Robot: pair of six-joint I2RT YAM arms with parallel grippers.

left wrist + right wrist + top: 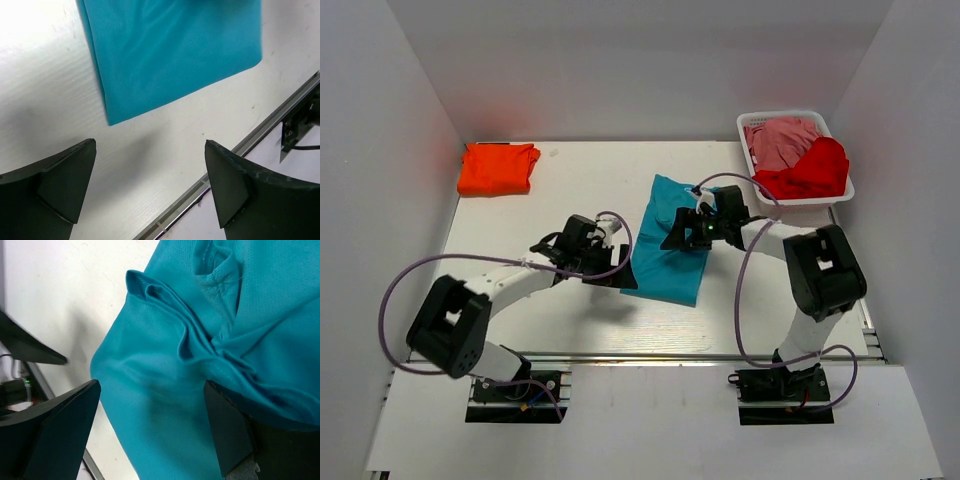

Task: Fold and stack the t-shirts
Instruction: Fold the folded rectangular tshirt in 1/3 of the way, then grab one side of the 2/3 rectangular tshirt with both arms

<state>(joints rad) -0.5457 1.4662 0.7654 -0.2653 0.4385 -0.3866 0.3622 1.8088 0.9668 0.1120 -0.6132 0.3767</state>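
A teal t-shirt (672, 262) lies partly folded as a long strip in the middle of the table. It shows flat in the left wrist view (175, 50) and bunched and creased in the right wrist view (200, 365). An orange t-shirt (498, 168) lies folded at the far left. My left gripper (616, 272) is open and empty at the strip's near left corner (111, 120). My right gripper (682, 232) is open above the strip's middle, with cloth below its fingers. A red t-shirt (815, 170) and a pink t-shirt (782, 140) lie crumpled in the basket.
A white basket (748, 124) stands at the far right corner. White walls enclose the table on the left, back and right. A metal rail (260, 135) runs along the table's near edge. Purple cables loop from both arms.
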